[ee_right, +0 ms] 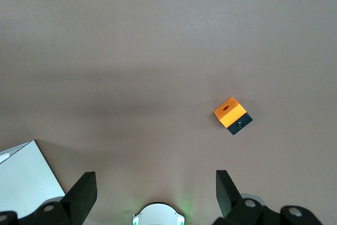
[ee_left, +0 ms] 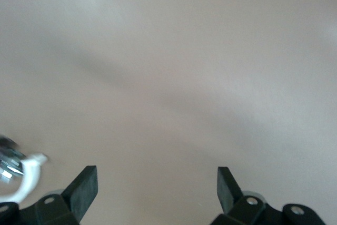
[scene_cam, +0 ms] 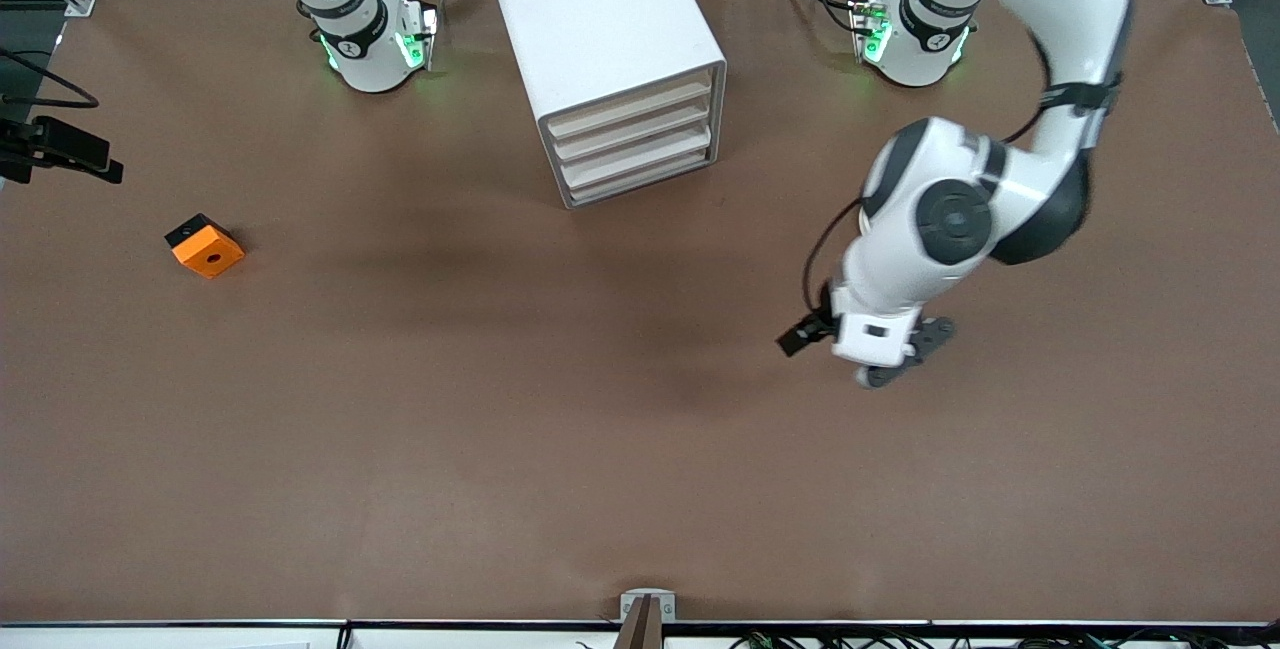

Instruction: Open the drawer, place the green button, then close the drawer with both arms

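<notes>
The white boxy cabinet [scene_cam: 600,39] stands by the worktop [scene_cam: 500,449] edge where the arm bases are, about midway along it. All four of its pale-fronted tray drawers are shut, and the lowest drawer [scene_cam: 640,179] is the one to open. Its front faces obliquely toward the left arm's end of the worktop.

The small green-capped push button cannot be seen in any view. It may be hidden under the left arm's wrist, though that is only a guess.

The left gripper [ee_left: 157,191] hangs over bare brown worktop toward the left arm's end, with its jaws spread wide and nothing between them. The right gripper [ee_right: 155,188] is held high above the right arm's end, waiting, also wide apart and empty. Its wrist view looks down on the orange block with a hole [ee_right: 230,113], which is not the thing wanted.

The first step appears to be opening the drawer. To do it well:
- Bring a gripper square to the angled front rather than along the worktop edge.
- Catch the lip of the lowest front only, because the fronts are stacked closely and a high approach could snag the one above.
- Pull straight along the drawer's own line. The cabinet looks light and may slide or twist, so the other arm could brace its top.
- Find the button before committing to a grasp.
</notes>
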